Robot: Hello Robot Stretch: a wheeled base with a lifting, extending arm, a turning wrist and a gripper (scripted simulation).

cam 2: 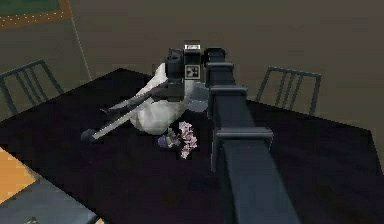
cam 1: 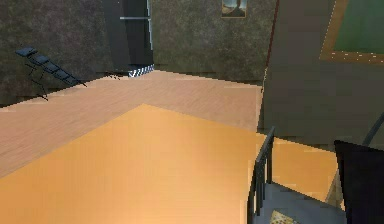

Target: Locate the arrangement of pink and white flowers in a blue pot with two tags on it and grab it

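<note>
Nearest in the arm side view, the arm [cam 2: 240,150] crosses the desk's near edge as a dark bar and runs toward its middle, ending at two white marked squares [cam 2: 190,62]. Left of them is the hand [cam 2: 100,125], its thin fingers [cam 2: 120,118] slanting toward the desk's left corner. The desk [cam 2: 330,160] is black. Near its middle, just beside the arm, a small pink-and-white speckled cluster with a bluish bit at one end lies on the desktop: the flowers [cam 2: 184,138]. A white blob [cam 2: 152,120] sits just beside them, below the hand's body. Whether the hand touches either cannot be told, nor whether it is grasping anything or released.

A left chair [cam 2: 25,82] stands at the desk's far left edge and a right chair [cam 2: 287,90] at its far right edge. A green picture [cam 2: 30,10] hangs on the wall beyond. Off the near left corner are orange floor [cam 2: 12,175] and a grey seat [cam 2: 50,205].

Ahead, the orange floor gives way to wood planks [cam 1: 170,95]. A near chair [cam 1: 268,180] stands at the forward view's lower right, against the desk's black corner. A dark slatted rack [cam 1: 45,65] stands by the far wall.
</note>
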